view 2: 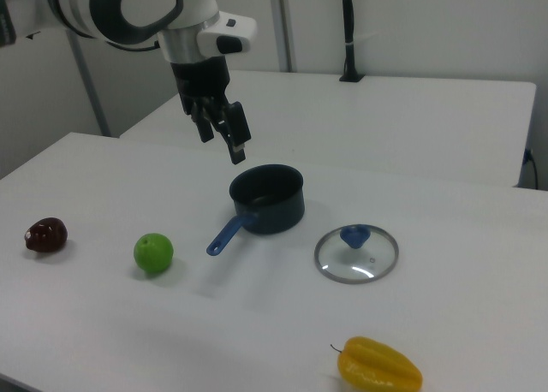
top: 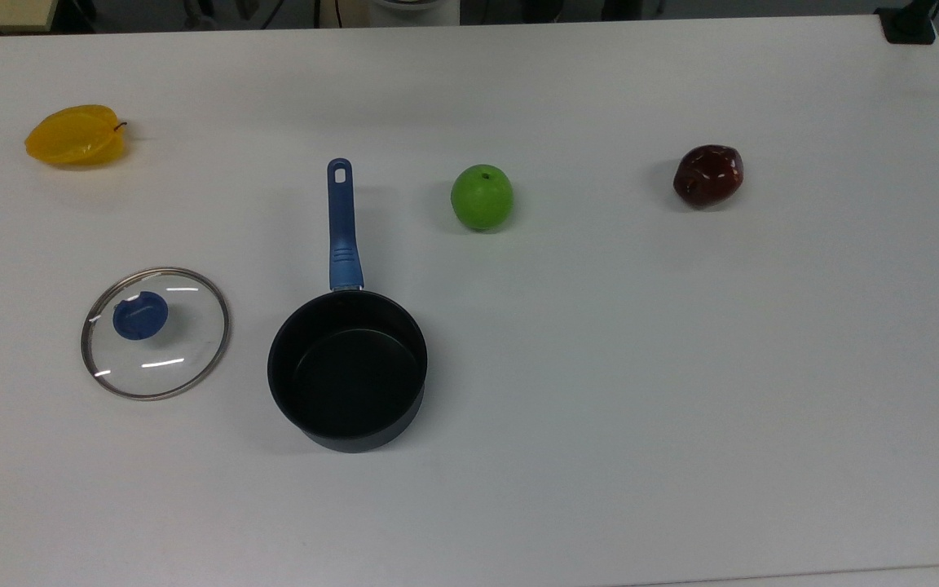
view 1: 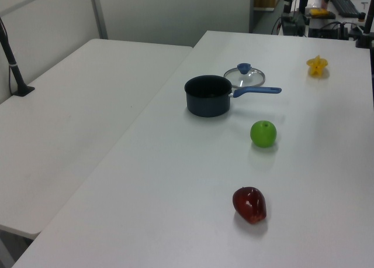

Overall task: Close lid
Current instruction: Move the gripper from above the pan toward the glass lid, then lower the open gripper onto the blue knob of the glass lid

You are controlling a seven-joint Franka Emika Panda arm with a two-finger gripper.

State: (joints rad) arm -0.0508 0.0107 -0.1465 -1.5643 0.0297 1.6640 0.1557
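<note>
1. Lying flat on the surface (top: 600,408), the lid (top: 155,333) sits just beside the open saucepan (top: 347,367), apart.
2. Green apple (top: 482,196), dark red fruit (top: 707,175), yellow fruit (top: 76,135) stand well apart.
3. End effector (view 2: 224,132) hangs high, away from the saucepan, fingers spread, grasping nothing.

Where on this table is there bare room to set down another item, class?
The widest bare stretch lies between the green apple and the red apple, and along the table at the top view's bottom right. It is most crowded where the lid sits beside the saucepan.
</note>
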